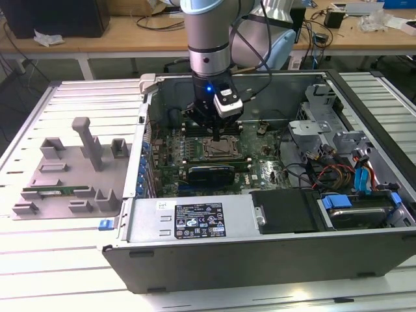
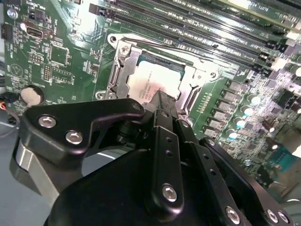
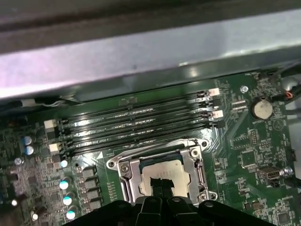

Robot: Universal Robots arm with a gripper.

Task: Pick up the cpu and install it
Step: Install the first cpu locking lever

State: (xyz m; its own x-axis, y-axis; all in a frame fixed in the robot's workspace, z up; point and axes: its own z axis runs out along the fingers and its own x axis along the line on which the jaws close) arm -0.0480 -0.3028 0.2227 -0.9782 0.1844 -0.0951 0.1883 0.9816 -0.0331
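One cpu [image 2: 149, 81] lying inside the socket frame [image 2: 116, 74] on the motherboard [image 2: 66, 52], placement seemingly done; gripper [image 2: 162, 101] poised directly over the chip, fingers drawn together at its surface, grasp or release not discernible; frame apparently unlatched.

A cluttered wooden desk [image 1: 97, 40] stands behind the slatted metal table [image 1: 65, 273].

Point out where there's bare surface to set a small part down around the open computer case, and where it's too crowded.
Bare ribbed table lies in front of the grey fixture tray and along the front of the computer case. Inside the case it is crowded: the gripper hangs over the cpu in its socket frame, with cables to the exterior view's right.
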